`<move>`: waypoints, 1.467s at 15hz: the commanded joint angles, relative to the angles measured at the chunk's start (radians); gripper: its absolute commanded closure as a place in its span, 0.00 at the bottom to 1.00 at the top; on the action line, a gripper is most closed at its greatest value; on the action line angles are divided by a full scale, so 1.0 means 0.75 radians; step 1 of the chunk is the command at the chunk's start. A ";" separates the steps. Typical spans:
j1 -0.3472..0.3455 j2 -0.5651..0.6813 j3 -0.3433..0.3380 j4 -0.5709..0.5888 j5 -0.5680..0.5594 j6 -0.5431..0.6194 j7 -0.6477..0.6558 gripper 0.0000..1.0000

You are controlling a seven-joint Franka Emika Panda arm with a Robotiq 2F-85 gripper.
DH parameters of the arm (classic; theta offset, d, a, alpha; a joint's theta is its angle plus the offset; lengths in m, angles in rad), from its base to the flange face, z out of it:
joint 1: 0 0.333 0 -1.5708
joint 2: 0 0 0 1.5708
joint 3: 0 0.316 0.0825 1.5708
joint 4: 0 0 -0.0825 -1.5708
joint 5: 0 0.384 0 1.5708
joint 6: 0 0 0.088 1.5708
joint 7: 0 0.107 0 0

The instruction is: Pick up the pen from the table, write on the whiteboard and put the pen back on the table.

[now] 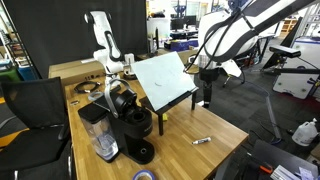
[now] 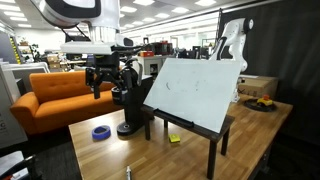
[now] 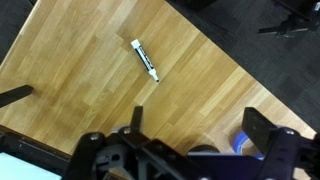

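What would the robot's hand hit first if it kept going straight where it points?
Probably the bare wooden table: the open hand points down at it. The pen lies slightly off that line, though depth is hard to judge.

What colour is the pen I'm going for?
Mostly white, with a dark label and a dark tip at one end. The wrist view shows the pen best, lying on the table.

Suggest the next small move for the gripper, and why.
Probably shift the gripper to centre it over the pen before any descent. In the wrist view the pen lies flat on the wooden table, untouched, ahead of the open, empty fingers and off-centre. In an exterior view the gripper hangs well above the tabletop beside the whiteboard, so closing now would grab nothing.
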 commanded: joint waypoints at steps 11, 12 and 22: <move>-0.059 0.125 0.032 0.061 0.017 0.033 -0.061 0.00; -0.059 0.125 0.032 0.061 0.017 0.033 -0.061 0.00; -0.075 0.276 0.065 0.002 -0.153 0.188 -0.437 0.00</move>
